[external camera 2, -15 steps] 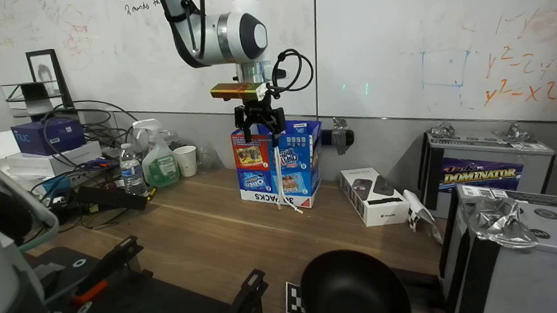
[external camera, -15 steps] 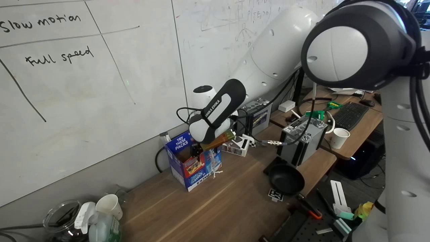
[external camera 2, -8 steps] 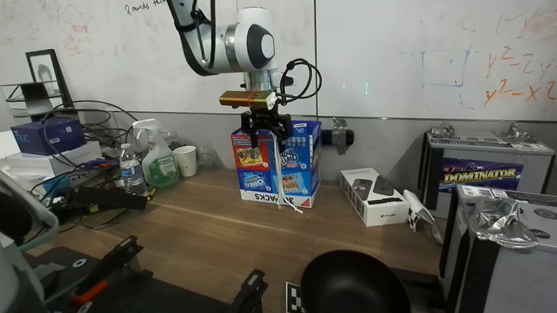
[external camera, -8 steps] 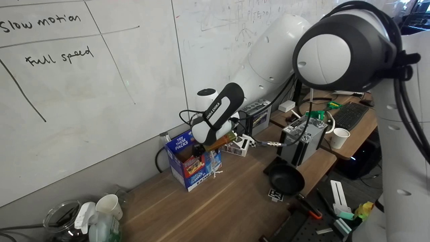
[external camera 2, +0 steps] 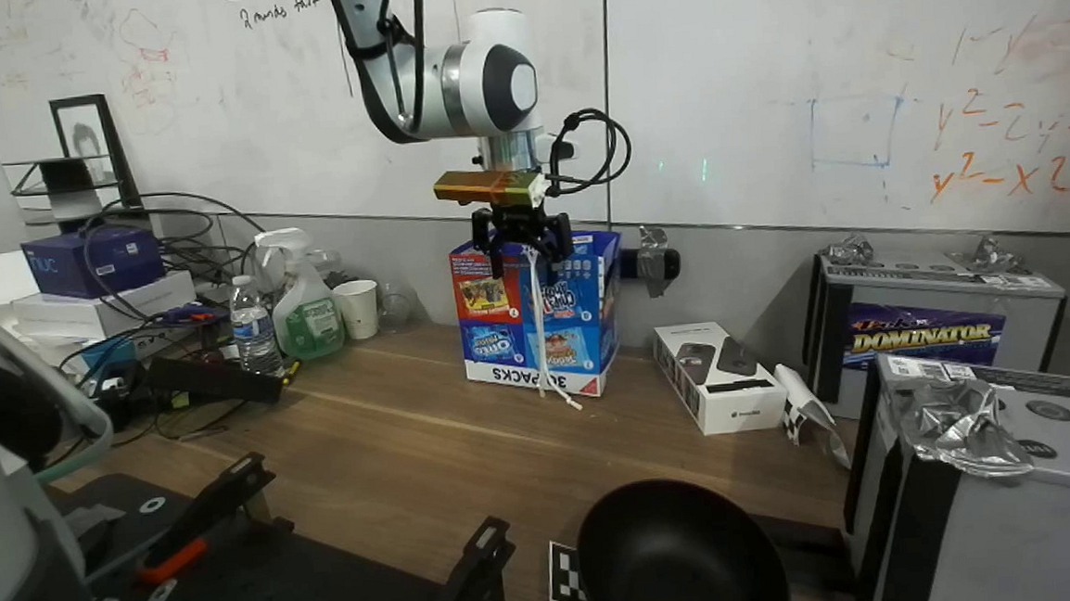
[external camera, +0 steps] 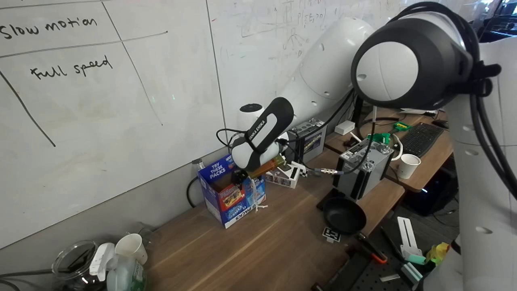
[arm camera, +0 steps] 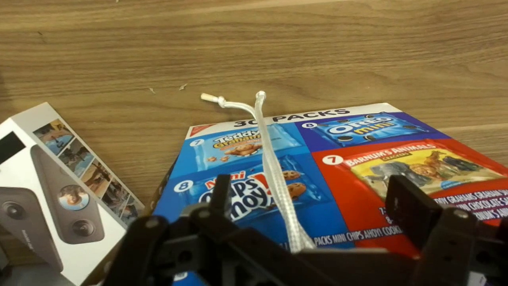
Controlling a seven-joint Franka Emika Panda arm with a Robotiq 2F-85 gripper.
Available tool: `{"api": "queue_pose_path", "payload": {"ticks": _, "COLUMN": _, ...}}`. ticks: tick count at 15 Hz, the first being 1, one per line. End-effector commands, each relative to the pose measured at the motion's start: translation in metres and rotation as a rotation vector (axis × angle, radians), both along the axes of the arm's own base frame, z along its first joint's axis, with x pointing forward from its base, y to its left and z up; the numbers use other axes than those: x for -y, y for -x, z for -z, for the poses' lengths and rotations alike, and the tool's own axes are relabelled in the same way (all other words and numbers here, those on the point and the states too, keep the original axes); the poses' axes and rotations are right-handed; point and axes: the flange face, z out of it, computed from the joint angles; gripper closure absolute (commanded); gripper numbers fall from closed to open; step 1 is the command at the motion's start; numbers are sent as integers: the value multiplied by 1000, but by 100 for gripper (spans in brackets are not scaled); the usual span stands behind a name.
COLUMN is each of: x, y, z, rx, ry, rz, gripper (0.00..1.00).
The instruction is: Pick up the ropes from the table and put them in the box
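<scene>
The box (external camera 2: 536, 324), blue with red and white panels, stands on the table against the wall in both exterior views, its top uncovered. White ropes (arm camera: 274, 171) hang as paired strands down its near printed side. Their knotted lower ends (external camera 2: 561, 397) reach the tabletop at its foot; the upper part passes over the rim and is hidden from there on. My gripper (external camera 2: 527, 260) is at the box's near top edge. In the wrist view its fingers stand wide apart, one on each side of the ropes, and neither touches them.
A white phone-style carton (external camera 2: 721, 377) lies beside the box. Past it stand grey equipment cases (external camera 2: 926, 314). A black pan (external camera 2: 680, 552) sits nearer the robot. A spray bottle (external camera 2: 305, 301) and white cup (external camera 2: 358, 308) are at the other side, with the whiteboard wall behind.
Seen from outside, my gripper has shifted sideways along the box's top edge and is slightly lower than a second ago, fingers still apart. The box has shifted slightly. The ropes hang much as before.
</scene>
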Motion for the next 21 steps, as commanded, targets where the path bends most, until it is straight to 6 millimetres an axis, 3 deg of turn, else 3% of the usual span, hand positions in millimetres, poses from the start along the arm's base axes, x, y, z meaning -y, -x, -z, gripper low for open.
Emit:
{"api": "queue_pose_path", "payload": {"ticks": 1, "x": 2, "y": -8, "z": -1, "rx": 34, "ry": -32, "rz": -25, "gripper": 0}}
{"api": "queue_pose_path", "payload": {"ticks": 5, "x": 2, "y": -8, "z": 0, "rx": 38, "ry": -42, "rz": -36, "gripper": 1}}
{"api": "queue_pose_path", "payload": {"ticks": 6, "x": 2, "y": -8, "z": 1, "rx": 38, "ry": -43, "rz": -38, "gripper": 26}}
{"api": "queue_pose_path", "payload": {"ticks": 8, "x": 2, "y": -7, "z": 1, "rx": 39, "ry": -45, "rz": -42, "gripper": 30}}
{"api": "queue_pose_path", "payload": {"ticks": 15, "x": 3, "y": -6, "z": 2, "rx": 29, "ry": -42, "rz": -41, "gripper": 84}}
{"api": "queue_pose_path", "payload": {"ticks": 19, "x": 5, "y": -3, "z": -3, "rx": 16, "ry": -41, "rz": -27, "gripper": 92}}
{"api": "queue_pose_path", "payload": {"ticks": 21, "x": 4, "y": 0, "z": -10, "rx": 10, "ry": -35, "rz": -19, "gripper": 87}}
